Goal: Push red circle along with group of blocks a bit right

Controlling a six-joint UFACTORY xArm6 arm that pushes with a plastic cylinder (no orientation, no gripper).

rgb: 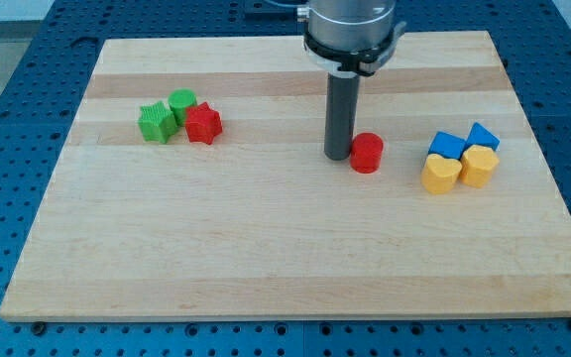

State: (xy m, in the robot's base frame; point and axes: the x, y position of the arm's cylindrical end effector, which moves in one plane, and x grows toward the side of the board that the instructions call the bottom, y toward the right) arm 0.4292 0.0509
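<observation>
The red circle (pixel 367 153) sits on the wooden board (pixel 295 248) right of centre. My tip (pixel 338 156) rests on the board just at the red circle's left side, touching or nearly touching it. To the circle's right lies a group of blocks: a blue cube (pixel 447 146), a blue triangle-like block (pixel 483 136), a yellow heart (pixel 441 173) and a yellow hexagon-like block (pixel 480 165), all packed together. A gap separates the red circle from this group.
At the view's upper left sits another cluster: a green star (pixel 156 122), a green circle (pixel 182 103) and a red star (pixel 204 124). The board's right edge lies beyond the yellow and blue group.
</observation>
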